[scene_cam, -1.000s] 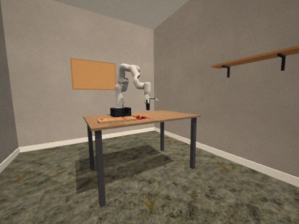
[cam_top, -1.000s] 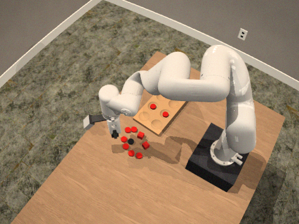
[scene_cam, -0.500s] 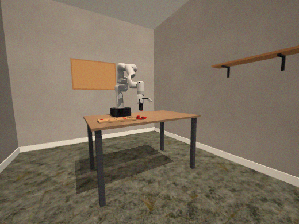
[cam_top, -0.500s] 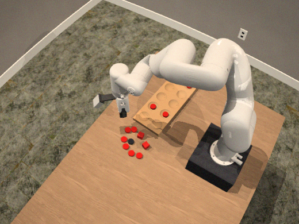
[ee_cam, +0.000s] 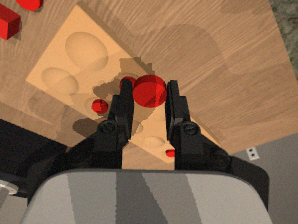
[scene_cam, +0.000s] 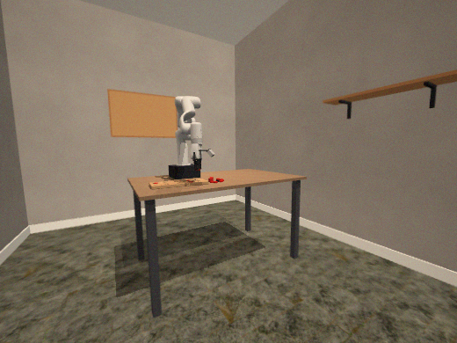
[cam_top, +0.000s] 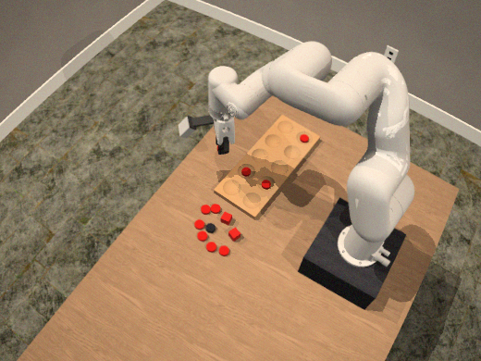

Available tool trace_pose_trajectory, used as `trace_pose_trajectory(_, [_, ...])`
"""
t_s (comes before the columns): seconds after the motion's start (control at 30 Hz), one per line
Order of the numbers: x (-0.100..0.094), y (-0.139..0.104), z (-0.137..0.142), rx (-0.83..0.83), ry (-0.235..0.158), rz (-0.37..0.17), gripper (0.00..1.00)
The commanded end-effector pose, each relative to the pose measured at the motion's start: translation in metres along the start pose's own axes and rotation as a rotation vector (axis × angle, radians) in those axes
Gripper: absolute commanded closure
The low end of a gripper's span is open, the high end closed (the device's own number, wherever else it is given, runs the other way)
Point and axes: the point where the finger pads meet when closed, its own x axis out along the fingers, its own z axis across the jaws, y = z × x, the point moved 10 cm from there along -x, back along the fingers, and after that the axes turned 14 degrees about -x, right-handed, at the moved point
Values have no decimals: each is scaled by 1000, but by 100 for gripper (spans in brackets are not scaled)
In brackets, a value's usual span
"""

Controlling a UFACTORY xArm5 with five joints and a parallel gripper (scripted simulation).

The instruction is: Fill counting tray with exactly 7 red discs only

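Note:
The wooden counting tray (cam_top: 268, 164) lies flat on the table with round pockets. Three red discs rest in pockets: one at the far end (cam_top: 303, 138) and two near the middle (cam_top: 246, 171) (cam_top: 265, 184). My gripper (cam_top: 223, 149) hangs above the table just left of the tray and is shut on a red disc (ee_cam: 149, 90). In the wrist view the fingers clamp the disc over the tray's edge (ee_cam: 75, 55). Several loose red discs (cam_top: 205, 209) lie in a ring in front of the tray.
Inside the loose ring sit a black disc (cam_top: 211, 228) and two red cubes (cam_top: 226, 217) (cam_top: 234, 234). The arm's black base (cam_top: 351, 259) stands right of the tray. The table's left edge is close to the gripper.

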Motion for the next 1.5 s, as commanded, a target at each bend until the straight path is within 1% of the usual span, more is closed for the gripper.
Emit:
trace_pose_trajectory(0.0, [-2,-20,12,-3,-4,2,100])
trace_pose_trajectory(0.03, [-4,-46,22,-3,-5,2,100])
trace_pose_trajectory(0.13, [-4,-65,29,-3,-5,2,100])
trace_pose_trajectory(0.3, [-7,-113,42,-3,-7,2,100])
trace_pose_trajectory(0.5, [-9,-170,50,-3,-9,2,100])
trace_pose_trajectory(0.57, [-9,-170,50,-3,-9,2,100])
trace_pose_trajectory(0.6, [-10,-197,52,-3,-10,1,100])
trace_pose_trajectory(0.7, [-11,-218,53,-3,-11,1,100])
trace_pose_trajectory(0.8, [-12,-249,52,-3,-12,1,100])
trace_pose_trajectory(0.83, [-13,-255,51,-3,-12,0,100])
trace_pose_trajectory(0.97, [-12,-258,51,-3,-12,0,100])
trace_pose_trajectory(1.03, [-7,-259,51,-3,-12,0,100])
trace_pose_trajectory(1.07, [-1,-259,51,-3,-12,0,100])
trace_pose_trajectory(1.13, [-1,-259,51,-3,-12,0,100])
trace_pose_trajectory(1.3, [51,-259,50,-3,-12,0,100])
trace_pose_trajectory(1.33, [58,-259,50,-3,-12,0,100])
trace_pose_trajectory(1.4, [69,-259,50,-3,-12,0,100])
trace_pose_trajectory(1.47, [71,-259,49,-3,-12,0,100])
